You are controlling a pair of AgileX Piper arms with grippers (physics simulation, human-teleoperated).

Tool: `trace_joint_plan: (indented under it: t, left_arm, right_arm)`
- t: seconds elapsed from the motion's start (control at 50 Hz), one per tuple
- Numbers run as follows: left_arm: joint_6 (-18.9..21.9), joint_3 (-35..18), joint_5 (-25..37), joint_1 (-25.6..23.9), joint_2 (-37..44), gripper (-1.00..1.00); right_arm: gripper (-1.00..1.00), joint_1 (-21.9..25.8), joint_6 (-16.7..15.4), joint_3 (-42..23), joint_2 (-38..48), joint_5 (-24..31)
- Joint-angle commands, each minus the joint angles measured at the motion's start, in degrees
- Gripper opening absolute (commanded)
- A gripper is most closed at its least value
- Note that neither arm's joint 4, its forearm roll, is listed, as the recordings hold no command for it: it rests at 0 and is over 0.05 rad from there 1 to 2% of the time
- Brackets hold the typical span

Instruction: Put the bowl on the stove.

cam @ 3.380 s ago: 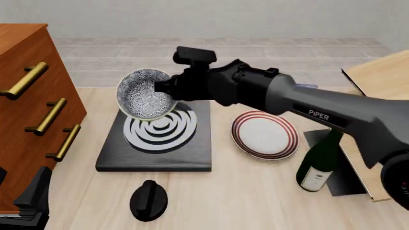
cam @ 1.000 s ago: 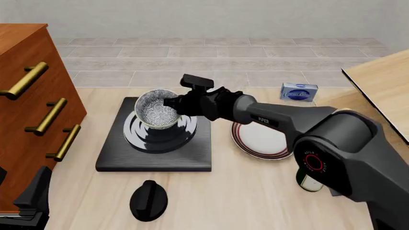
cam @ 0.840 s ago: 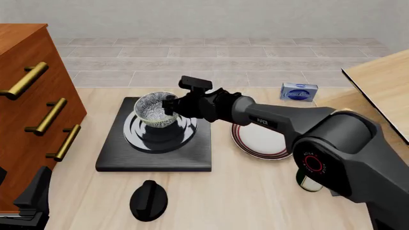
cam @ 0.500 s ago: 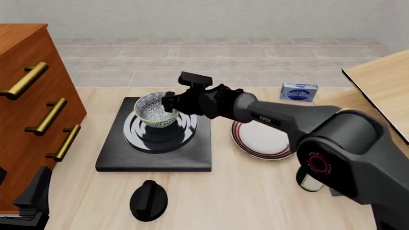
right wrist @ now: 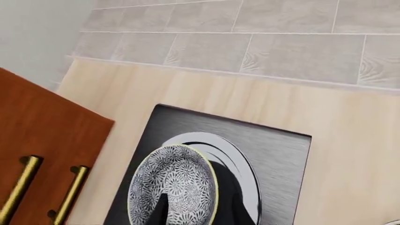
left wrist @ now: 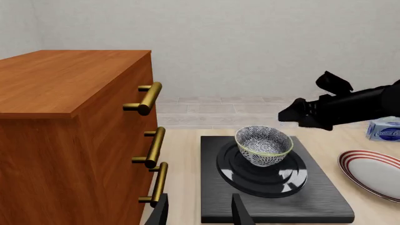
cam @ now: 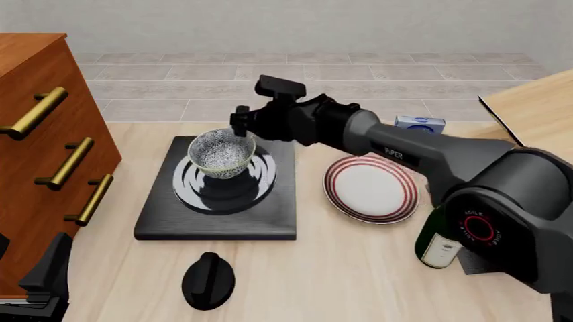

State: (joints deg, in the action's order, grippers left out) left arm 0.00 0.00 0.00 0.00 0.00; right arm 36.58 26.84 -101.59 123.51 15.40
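The bowl point(cam: 221, 153), white with a dense blue-grey floral pattern, stands upright on the burner rings of the black stove point(cam: 215, 218). It also shows in the left wrist view as the bowl point(left wrist: 263, 144) on the stove point(left wrist: 312, 199), and from above as the bowl point(right wrist: 172, 185) on the stove point(right wrist: 275, 150). My right gripper point(cam: 240, 123) hovers just above and behind the bowl's far rim, open and holding nothing. Its dark fingers point(right wrist: 161, 211) frame the bowl without touching it. My left gripper point(cam: 40, 285) rests open at the near left table edge, with its fingers point(left wrist: 240, 213) apart.
A wooden dresser point(cam: 45, 154) with brass handles stands left of the stove. A red-ringed plate point(cam: 371, 188) lies to the stove's right, and a black knob point(cam: 208, 280) in front. A green bottle point(cam: 439, 241) stands at the right, a blue box point(cam: 419, 123) behind.
The right gripper lowered the bowl onto the stove, let go, and has risen up and back from it. The bowl stays put. The left arm has not moved.
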Motion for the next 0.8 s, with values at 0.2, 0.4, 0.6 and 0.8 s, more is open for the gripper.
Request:
trace_joint_plan:
  t: [0.2,0.4,0.6,0.8]
  left_arm:
    - [0.0,0.0,0.0,0.0,0.0,1.0]
    - [0.0,0.0,0.0,0.0,0.0,1.0]
    - [0.0,0.0,0.0,0.0,0.0,1.0]
    - [0.0,0.0,0.0,0.0,0.0,1.0]
  right_arm:
    - [1.0,0.32,-2.39,3.43,-8.46,1.05]
    - [1.0,1.38,-2.9,11.07,-16.31,-2.46]
    - [1.0,3.0,-3.68,18.35,-24.04,-5.07]
    - [1.0,4.62,-4.99,23.16,-30.51,-6.51]
